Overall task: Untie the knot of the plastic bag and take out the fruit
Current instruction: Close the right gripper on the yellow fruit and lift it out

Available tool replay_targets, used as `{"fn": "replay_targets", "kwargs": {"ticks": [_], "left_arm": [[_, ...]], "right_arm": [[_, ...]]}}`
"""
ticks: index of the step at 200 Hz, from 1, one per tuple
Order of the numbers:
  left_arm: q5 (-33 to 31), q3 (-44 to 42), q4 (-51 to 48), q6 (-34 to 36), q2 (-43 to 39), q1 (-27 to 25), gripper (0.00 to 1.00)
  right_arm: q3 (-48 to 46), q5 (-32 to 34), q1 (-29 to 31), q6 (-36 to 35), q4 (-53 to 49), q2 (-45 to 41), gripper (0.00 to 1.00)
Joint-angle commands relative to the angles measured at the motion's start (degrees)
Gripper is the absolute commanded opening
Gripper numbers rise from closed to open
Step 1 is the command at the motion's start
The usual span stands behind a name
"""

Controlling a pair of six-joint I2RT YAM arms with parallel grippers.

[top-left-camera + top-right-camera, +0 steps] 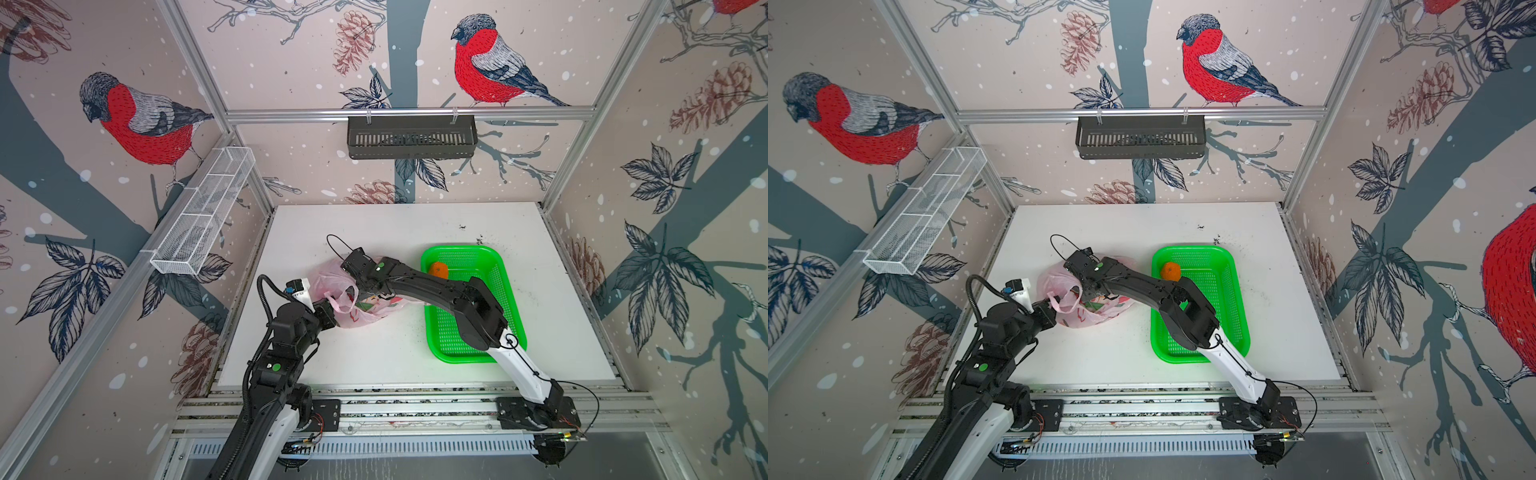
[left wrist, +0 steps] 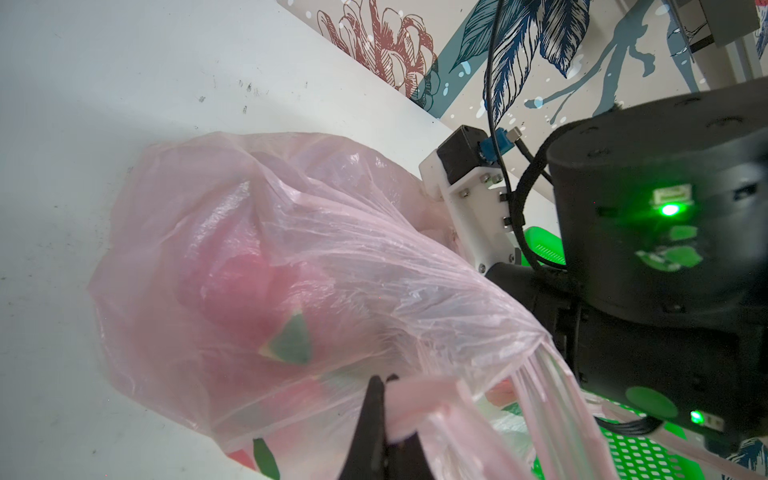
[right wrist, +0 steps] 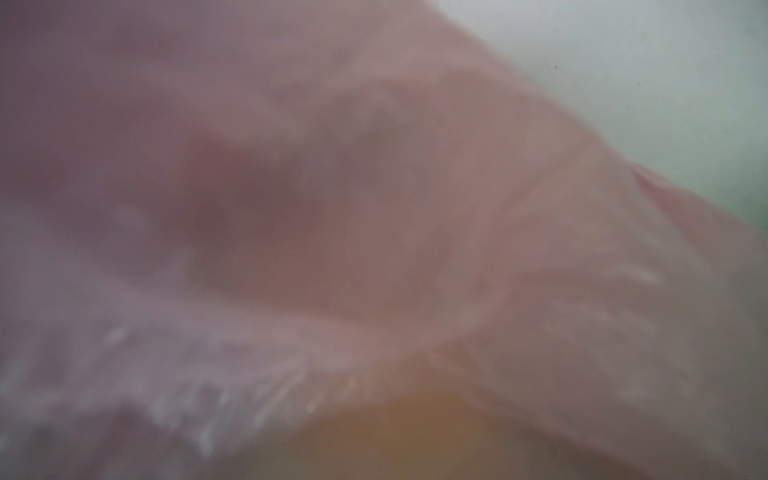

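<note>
A: Where is the plastic bag (image 1: pixel 328 278) found, and what is left in it?

B: It is laid on the white tabletop (image 1: pixel 374 224), just beside the green perforated tray (image 1: pixel 457 249), on the left arm's side of it. A magenta dragon fruit (image 2: pixel 253 286) with a green-tipped scale is seen through the film in the left wrist view. A yellowish round shape (image 3: pixel 415 440) is made out, blurred, in the right wrist view, and it is taken to be a citrus. One orange (image 1: pixel 1171 271) is already set in the tray.

A: And the knot?

B: No tied knot can be made out. A handle loop (image 1: pixel 1065 301) is seen standing free, and the mouth is judged to be open.

A: How are the tools set?

B: The left tool (image 2: pixel 384 380) is closed on a strip of the pink handle, so the mouth is held up. The right tool (image 1: pixel 365 289) is reached into the mouth. Its fingers are hidden by plastic, so whether it is open or closed cannot be told.

A: How will the bag handle?

B: Thin, soft, slippery film is to be expected. It is light in itself, weighed down by the fruit, and easily torn or dragged. It is best taken at the bunched handle, where layers are gathered. The dragon fruit should be taken across its body, not by the scales. Round citrus may roll once freed.
</note>
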Motion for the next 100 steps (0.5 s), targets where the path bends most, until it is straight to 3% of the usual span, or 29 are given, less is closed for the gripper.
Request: {"fn": "replay_targets", "kwargs": {"ticks": [1,100], "left_arm": [[0.15,-0.07,1.68,0.31,-0.13,-0.04,0.00],[-0.07,0.06,1.51,0.38,-0.44,0.01,0.00]], "right_arm": [[-0.03,0.49,-0.13,0.52,-0.29,0.20,0.86],[-0.51,1.22,0.26,0.02,0.05,-5.04,0.49]]}}
